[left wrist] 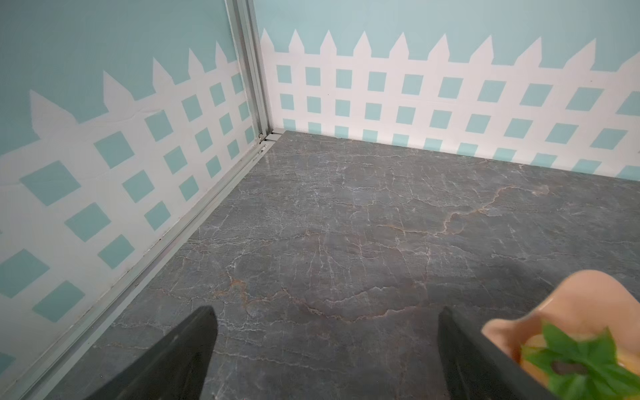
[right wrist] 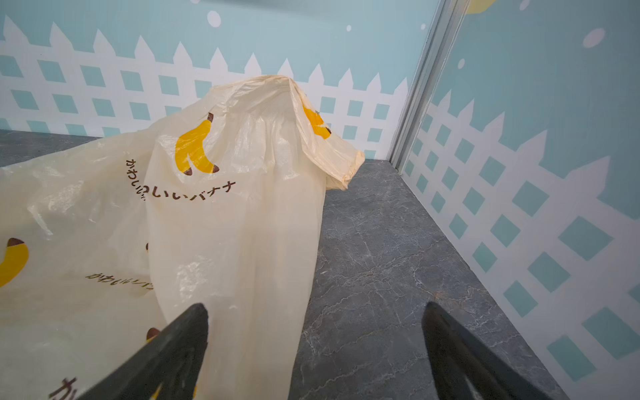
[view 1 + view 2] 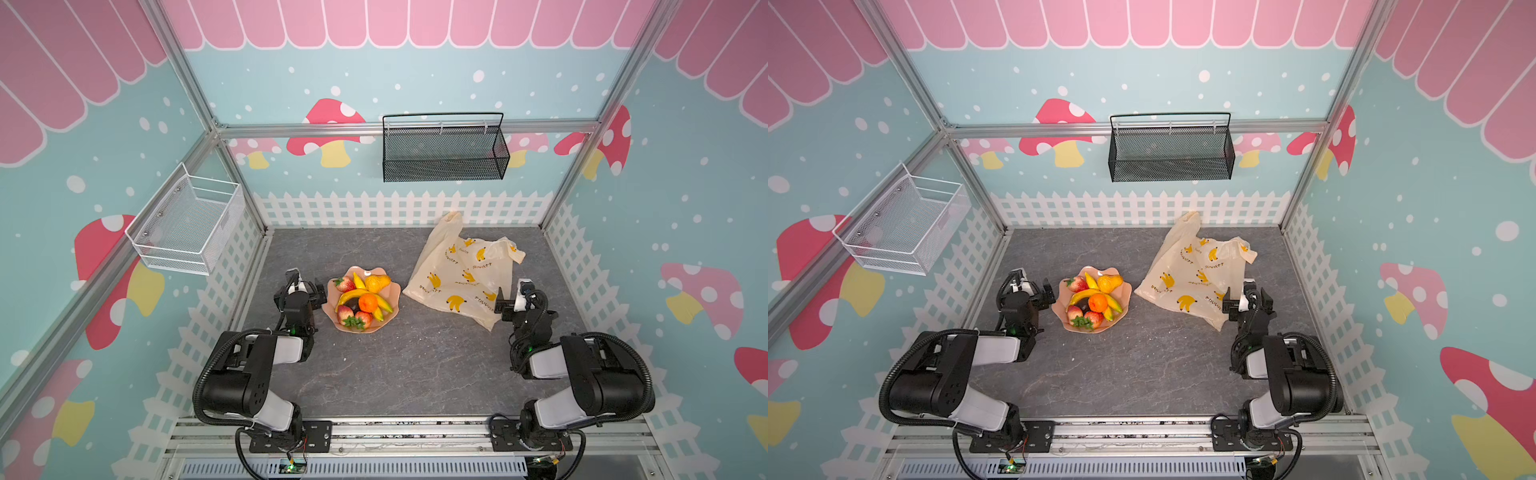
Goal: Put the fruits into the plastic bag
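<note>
The fruits lie heaped in a peach-pink wavy dish left of centre in both top views: an orange, a pear, bananas, strawberries and a dark piece. The plastic bag, cream with banana prints, stands puffed up and crumpled at the back right. My left gripper hangs open just left of the dish. In the left wrist view its jaws frame bare table, with the dish rim beside one finger. My right gripper is open at the bag's near right edge, holding nothing.
A white wire basket hangs on the left wall and a black mesh basket on the back rail. Fence-printed walls close in the grey marbled table on three sides. Both arm bases sit at the front rail.
</note>
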You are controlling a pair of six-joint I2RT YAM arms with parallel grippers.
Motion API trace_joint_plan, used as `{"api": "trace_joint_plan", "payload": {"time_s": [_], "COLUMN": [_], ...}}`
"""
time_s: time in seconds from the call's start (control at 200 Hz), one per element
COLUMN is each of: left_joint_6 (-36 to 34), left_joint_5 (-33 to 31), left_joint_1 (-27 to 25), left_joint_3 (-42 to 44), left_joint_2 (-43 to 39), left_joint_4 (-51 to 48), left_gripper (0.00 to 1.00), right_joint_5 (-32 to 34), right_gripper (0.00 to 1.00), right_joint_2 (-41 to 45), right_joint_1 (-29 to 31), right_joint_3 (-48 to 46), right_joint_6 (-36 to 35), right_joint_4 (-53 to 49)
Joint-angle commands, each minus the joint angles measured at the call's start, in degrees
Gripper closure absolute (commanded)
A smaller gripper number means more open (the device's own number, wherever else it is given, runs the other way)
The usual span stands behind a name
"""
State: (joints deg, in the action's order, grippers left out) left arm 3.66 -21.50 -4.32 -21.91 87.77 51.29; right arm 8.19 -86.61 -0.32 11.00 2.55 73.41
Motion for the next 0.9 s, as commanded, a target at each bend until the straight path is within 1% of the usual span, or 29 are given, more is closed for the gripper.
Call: {"api": "trace_joint_plan", "payload": {"time_s": [0.0, 0.896], "left_joint_6": [0.36, 0.54], "left_joint_5": [-0.96, -0.83], "left_joint_1": [-0.03, -0.01], "left_joint_3": [0.2, 0.18], "left_joint_2": [0.53, 0.39], "left_joint_4": [1.27, 0.95], "left_gripper": [0.01, 0.0], "right_joint_5": [0.69, 0.61], "right_gripper": [0.03, 0.03], "right_joint_2": [-0.35, -0.39], "right_joint_1": [0.23, 0.23], "right_joint_3": [0.33, 0.33], "right_joint_6": [-0.92, -0.88], "right_joint_4": [1.66, 1.65]}}
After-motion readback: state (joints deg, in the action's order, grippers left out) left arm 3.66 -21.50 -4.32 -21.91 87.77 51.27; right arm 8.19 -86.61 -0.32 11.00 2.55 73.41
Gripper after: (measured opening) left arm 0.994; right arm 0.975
